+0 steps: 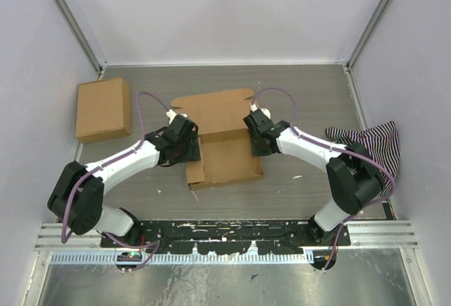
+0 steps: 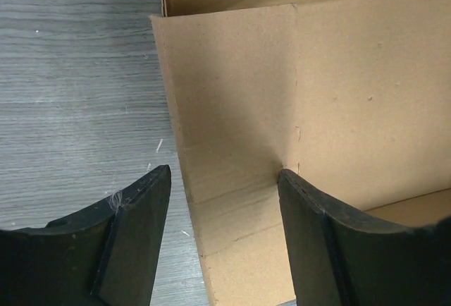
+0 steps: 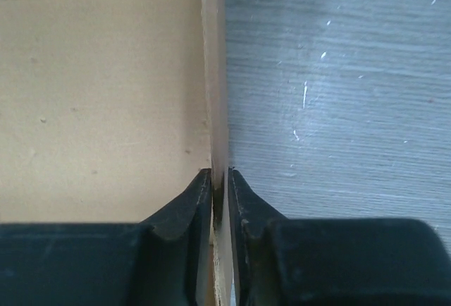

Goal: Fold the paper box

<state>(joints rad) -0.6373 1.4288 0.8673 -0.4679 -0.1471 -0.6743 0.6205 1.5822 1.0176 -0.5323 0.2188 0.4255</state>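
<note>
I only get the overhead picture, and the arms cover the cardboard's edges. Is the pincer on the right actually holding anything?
Observer: Yes. The right wrist view shows the right pincer shut on an upright flap of the paper box, with the thin edge squeezed between its fingers.
Operator: And the left one?
Observer: The left pincer is open. The box's edge runs between its two sides, one over the table and the other over the cardboard, and nothing is pinched.
</note>
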